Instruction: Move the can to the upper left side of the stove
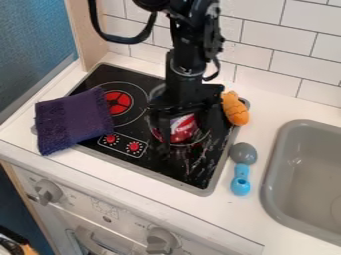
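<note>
Hand (184,135) low over right side of black stovetop (176,168), at red-and-white can (183,128) — cannot tell if gripping. Purple cloth (73,118) lies across stovetop's left edge — orange toy (235,108) by its right.

The back wall (289,47) has white tiles with gray lines. A light wood board (87,37) stands next to a flat blue panel (33,37). The white counter (283,112) has a gray sink (267,191) on the right. Below is a pale front (103,211) with round knobs (160,241).
</note>
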Tool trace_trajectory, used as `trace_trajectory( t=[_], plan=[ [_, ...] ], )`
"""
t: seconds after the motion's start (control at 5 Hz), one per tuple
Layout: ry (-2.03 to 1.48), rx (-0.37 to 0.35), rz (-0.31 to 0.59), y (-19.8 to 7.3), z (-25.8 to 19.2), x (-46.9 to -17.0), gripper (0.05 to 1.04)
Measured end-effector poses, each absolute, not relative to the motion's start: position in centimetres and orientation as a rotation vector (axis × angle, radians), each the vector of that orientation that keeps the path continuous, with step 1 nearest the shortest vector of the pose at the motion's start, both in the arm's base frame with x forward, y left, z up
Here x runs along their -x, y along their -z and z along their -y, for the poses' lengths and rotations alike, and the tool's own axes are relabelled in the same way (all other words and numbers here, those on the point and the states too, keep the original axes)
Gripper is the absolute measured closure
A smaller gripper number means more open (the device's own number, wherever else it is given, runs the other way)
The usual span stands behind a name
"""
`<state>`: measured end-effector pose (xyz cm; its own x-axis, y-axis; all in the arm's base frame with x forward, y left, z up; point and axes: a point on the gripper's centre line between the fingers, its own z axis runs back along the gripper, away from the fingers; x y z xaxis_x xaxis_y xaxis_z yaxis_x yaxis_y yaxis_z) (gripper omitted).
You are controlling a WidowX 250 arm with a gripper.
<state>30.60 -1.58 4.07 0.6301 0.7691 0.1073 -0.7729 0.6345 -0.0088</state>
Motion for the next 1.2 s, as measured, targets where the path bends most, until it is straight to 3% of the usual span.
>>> trace_trajectory(
  t=[0.4,0.6,1.2],
  plan=[
    [-1.004,-0.07,0.129,-4.2,-2.3,-33.0,0.084],
    [-1.06,-0.127,0.156,-4.4,-4.1,-33.6,0.083],
    [-1.251,-0.134,0.166,-4.2,-10.8,-34.7,0.083]
  ],
)
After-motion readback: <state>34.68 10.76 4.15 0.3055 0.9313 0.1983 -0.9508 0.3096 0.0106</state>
